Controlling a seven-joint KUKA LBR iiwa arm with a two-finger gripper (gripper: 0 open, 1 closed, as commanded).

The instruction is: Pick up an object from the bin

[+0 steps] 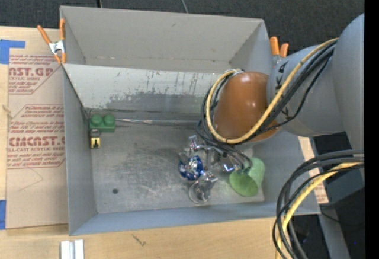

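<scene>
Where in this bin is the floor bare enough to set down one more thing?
Bare: the middle and lower left of the bin, between the green brick and small yellow piece at the left wall and the gripper. Crowded: the lower right, where a blue thing, a green cup and a clear thing lie by it.

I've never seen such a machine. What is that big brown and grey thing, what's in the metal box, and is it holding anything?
One camera looks down on a grey metal bin from above. The bulky grey shape with the orange-brown cover and cables is a robot arm reaching in from the right; its shiny gripper is low in the bin. Next to it lie a small blue thing and a light green cup. A green block and a small yellow piece sit by the left wall. Whether anything is held, I cannot tell.
</scene>
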